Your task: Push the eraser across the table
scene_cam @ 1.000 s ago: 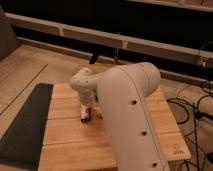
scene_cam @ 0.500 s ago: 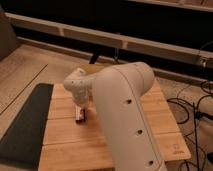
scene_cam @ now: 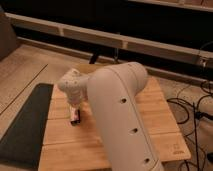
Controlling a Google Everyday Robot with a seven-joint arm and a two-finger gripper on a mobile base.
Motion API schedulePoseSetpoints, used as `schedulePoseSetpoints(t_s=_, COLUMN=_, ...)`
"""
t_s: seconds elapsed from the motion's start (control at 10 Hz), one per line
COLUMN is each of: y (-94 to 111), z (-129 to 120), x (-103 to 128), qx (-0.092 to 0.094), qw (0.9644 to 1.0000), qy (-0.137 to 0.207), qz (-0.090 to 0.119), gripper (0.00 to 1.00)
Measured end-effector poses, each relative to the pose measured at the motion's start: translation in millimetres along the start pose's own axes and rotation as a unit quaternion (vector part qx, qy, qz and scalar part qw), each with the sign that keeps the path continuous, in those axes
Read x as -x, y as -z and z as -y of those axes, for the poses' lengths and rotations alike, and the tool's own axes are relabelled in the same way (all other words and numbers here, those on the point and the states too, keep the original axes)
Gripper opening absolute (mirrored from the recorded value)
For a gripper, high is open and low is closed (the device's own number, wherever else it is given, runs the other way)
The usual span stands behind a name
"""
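The eraser (scene_cam: 75, 117) is a small narrow block with dark sides and a red mark. It lies on the light wooden plank table (scene_cam: 165, 120), left of the middle. My gripper (scene_cam: 76, 108) hangs from the white wrist directly over the eraser's far end, at or just above it. The big white arm fills the centre and lower right of the camera view and hides much of the table.
A dark grey mat (scene_cam: 25, 127) lies on the floor along the table's left edge. Black cables (scene_cam: 197, 107) run on the floor to the right. A dark wall with a light rail (scene_cam: 130, 44) stands behind the table.
The gripper and wrist have moved left across the table, and the eraser has shifted left with them.
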Motion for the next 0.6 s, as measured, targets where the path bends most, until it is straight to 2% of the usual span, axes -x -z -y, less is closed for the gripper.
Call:
schedulePoseSetpoints(t_s=0.4, y=4.6, z=-7.9, x=-0.1, qx=0.001, qw=1.0000, qy=0.007, qz=-0.001, gripper=0.01)
schedulePoseSetpoints(t_s=0.6, y=4.7, z=-7.5, x=0.0, qx=0.001, qw=1.0000, qy=0.007, qz=-0.001, gripper=0.14)
